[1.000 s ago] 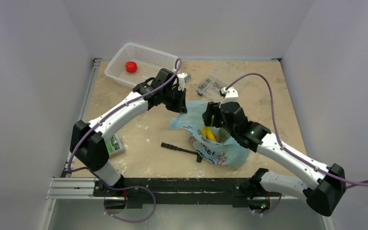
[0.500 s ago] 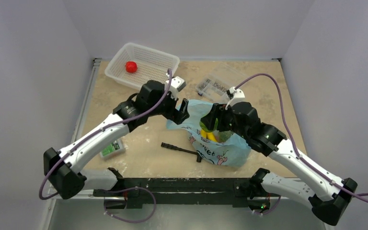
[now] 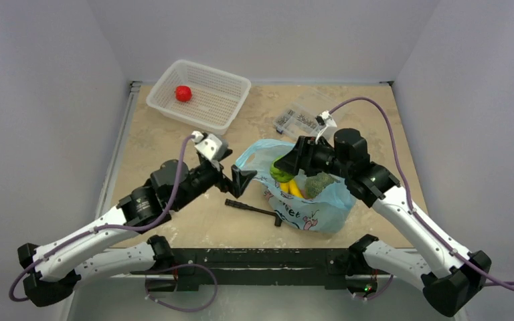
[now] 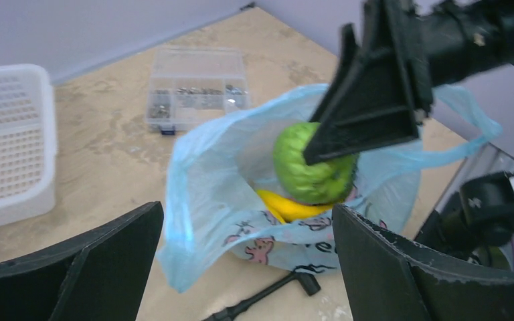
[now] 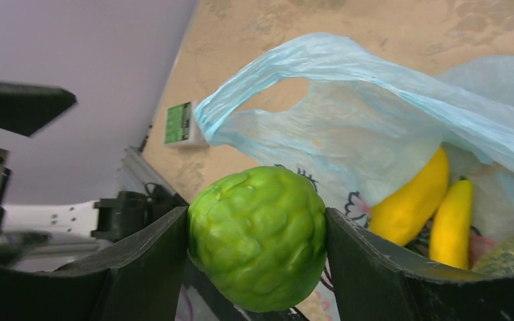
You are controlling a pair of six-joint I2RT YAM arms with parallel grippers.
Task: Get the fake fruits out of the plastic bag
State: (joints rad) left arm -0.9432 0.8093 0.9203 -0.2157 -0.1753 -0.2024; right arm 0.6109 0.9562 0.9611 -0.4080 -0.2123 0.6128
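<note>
The light-blue plastic bag (image 3: 311, 208) lies open at the table's middle, with two yellow bananas (image 3: 293, 189) and a dull green fruit (image 3: 318, 184) inside it. My right gripper (image 3: 286, 166) is shut on a bumpy bright green fruit (image 5: 258, 237), holding it above the bag's mouth (image 5: 348, 114). My left gripper (image 3: 239, 180) stands open and holds nothing, just left of the bag. In the left wrist view the bag (image 4: 204, 174) and the held green fruit (image 4: 311, 164) lie ahead of its fingers. A red fruit (image 3: 183, 93) sits in the white basket (image 3: 231, 100).
A black T-shaped tool (image 3: 254, 208) lies on the table in front of the bag. A clear compartment box (image 3: 299, 117) of metal parts stands behind the bag. A small green-and-white box (image 5: 177, 122) lies near the table's left edge.
My left gripper has opened, let go of the bag's edge and drawn back toward the near left. My right gripper has risen out of the bag's mouth with the green fruit.
</note>
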